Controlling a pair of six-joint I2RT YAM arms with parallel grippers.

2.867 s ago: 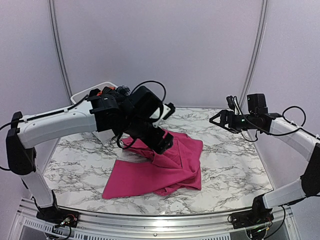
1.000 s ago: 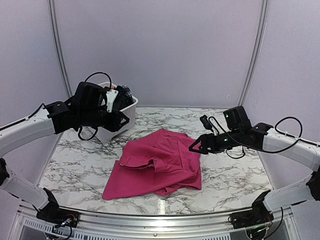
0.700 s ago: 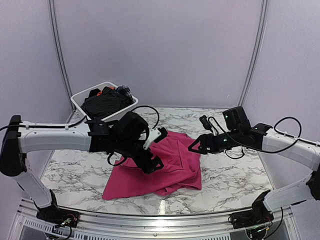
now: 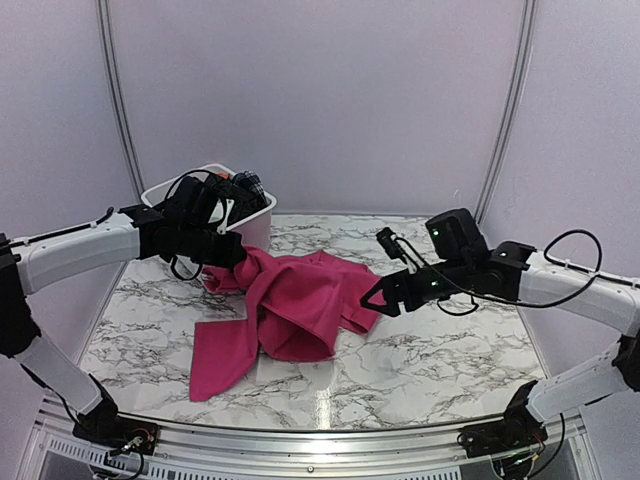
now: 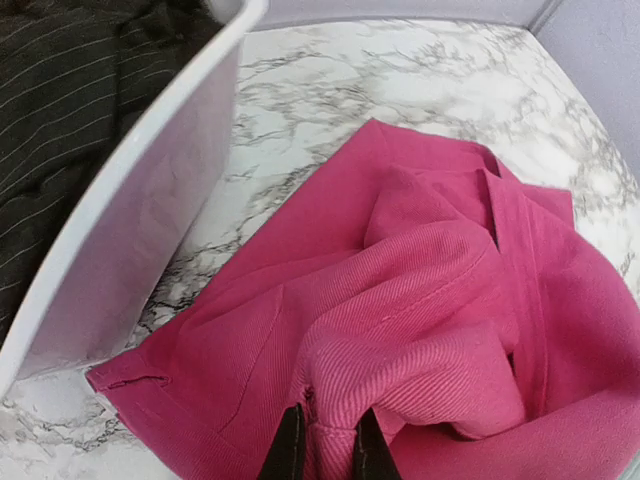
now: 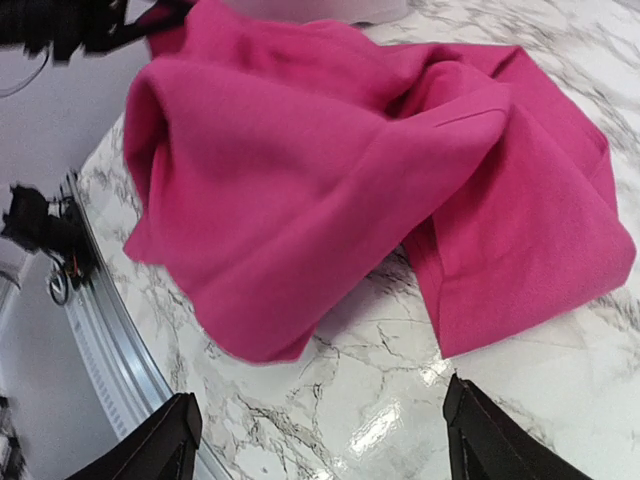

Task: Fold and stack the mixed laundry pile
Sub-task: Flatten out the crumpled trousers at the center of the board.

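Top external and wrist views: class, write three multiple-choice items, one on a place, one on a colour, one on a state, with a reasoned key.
1. Where does the white tub stand? A far-left corner of the table B near-right corner C centre
2. What colour is the cloth pinched by the left fingers? A orange B magenta-pink C blue
3. How are the right fingers? A shut on the cloth B shut on the tub C apart, holding nothing
Key: 1 A, seen in the top view; 2 B, pink fabric sits between them; 3 C, bare table shows between them.
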